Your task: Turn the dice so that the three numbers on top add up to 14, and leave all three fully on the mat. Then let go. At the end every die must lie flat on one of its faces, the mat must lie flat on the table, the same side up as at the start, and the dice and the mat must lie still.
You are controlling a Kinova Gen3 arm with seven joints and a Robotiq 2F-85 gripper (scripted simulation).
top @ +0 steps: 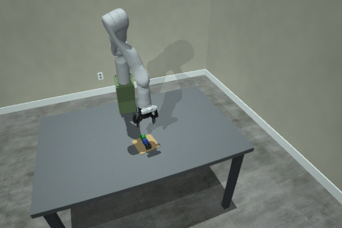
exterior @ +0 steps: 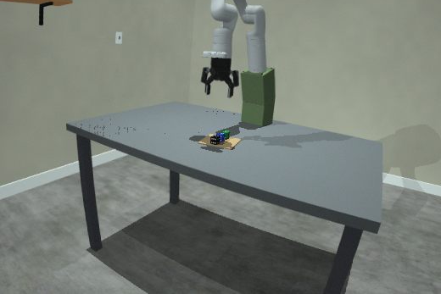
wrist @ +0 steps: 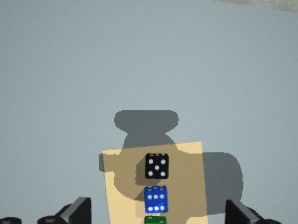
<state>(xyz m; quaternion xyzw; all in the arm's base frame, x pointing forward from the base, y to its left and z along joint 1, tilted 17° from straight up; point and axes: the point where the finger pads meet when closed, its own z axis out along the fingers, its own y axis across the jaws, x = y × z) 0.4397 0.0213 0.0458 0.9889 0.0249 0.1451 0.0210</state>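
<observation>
Three dice stand in a row on the tan mat (top: 137, 146) (exterior: 231, 146) (wrist: 193, 155), which lies flat on the table. The black die (top: 148, 146) (exterior: 214, 140) (wrist: 157, 166) shows five on top. The blue die (top: 145, 141) (exterior: 220, 136) (wrist: 156, 198), in the middle, shows six on top. The green die (top: 143, 136) (exterior: 226, 135) (wrist: 155, 220) is cut off by the lower edge of the wrist view, so I cannot read its top number. My gripper (top: 146, 124) (exterior: 219, 92) (wrist: 158, 212) is wide open and empty, high above the mat.
The grey table (top: 85, 159) (exterior: 297, 167) carries the mat well inside its edges. The green pedestal (top: 125, 98) (exterior: 257, 99) of the arm stands behind the mat. Shadows of the arm and gripper fall over the mat and dice.
</observation>
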